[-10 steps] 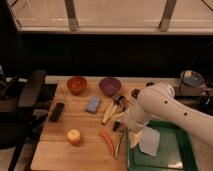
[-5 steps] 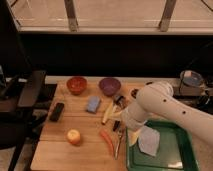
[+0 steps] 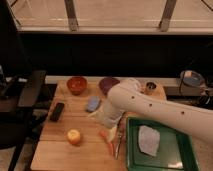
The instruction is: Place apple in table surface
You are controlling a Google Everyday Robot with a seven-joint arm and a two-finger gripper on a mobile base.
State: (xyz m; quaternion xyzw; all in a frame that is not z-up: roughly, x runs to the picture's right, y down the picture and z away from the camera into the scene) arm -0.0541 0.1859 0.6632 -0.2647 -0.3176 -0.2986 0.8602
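Observation:
The apple [image 3: 74, 136], small and yellow-orange with a reddish blush, rests on the table surface [image 3: 55, 150] near its front left. My white arm reaches in from the right across the middle of the table. Its gripper [image 3: 98, 116] hangs low over the planks, to the right of and behind the apple, in front of a blue sponge [image 3: 93, 103]. The gripper is clear of the apple and I see nothing held in it; it stands open.
At the back stand an orange bowl [image 3: 76, 84], a purple bowl [image 3: 107, 83] and a small can [image 3: 149, 87]. A black block [image 3: 57, 111] lies left, a carrot [image 3: 106, 141] in front of the arm. A green tray [image 3: 170, 159] with a white cloth [image 3: 148, 140] fills the front right.
The arm has swung leftward across the table, carrying the gripper closer to the blue sponge. The apple has stayed where it was.

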